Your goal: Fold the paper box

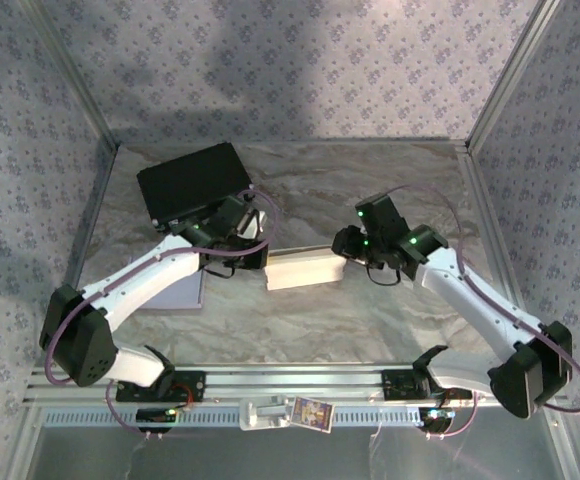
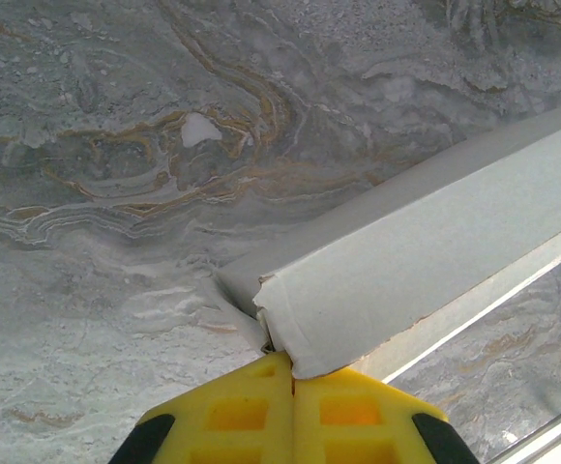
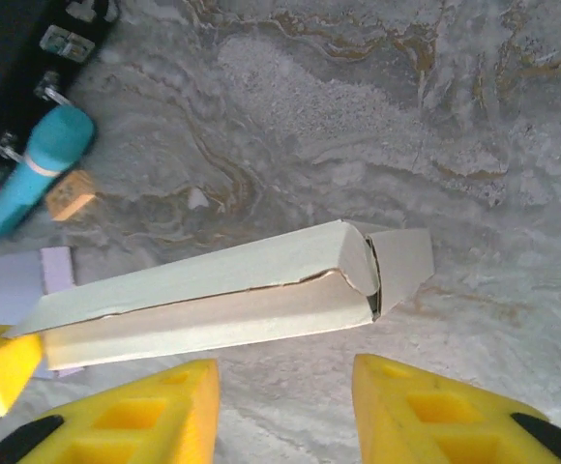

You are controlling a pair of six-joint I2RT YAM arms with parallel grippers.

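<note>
Box (image 1: 305, 268) mid-worktop (image 1: 370, 330), held up off the table between both arms. Left pincer (image 2: 293, 375) clenched on box's left end — yellow fingers (image 2: 232, 416) pressed together over corner. Right pincer (image 3: 285, 411) released, spread wide — just beside box.

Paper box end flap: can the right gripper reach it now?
Probably yes. The right gripper is open near the end flap, bare table between; the left gripper pinches the paper box's far end.

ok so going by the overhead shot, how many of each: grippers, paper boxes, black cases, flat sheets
grippers: 2, left gripper and right gripper
paper box: 1
black case: 1
pale sheet: 1
total: 5
</note>
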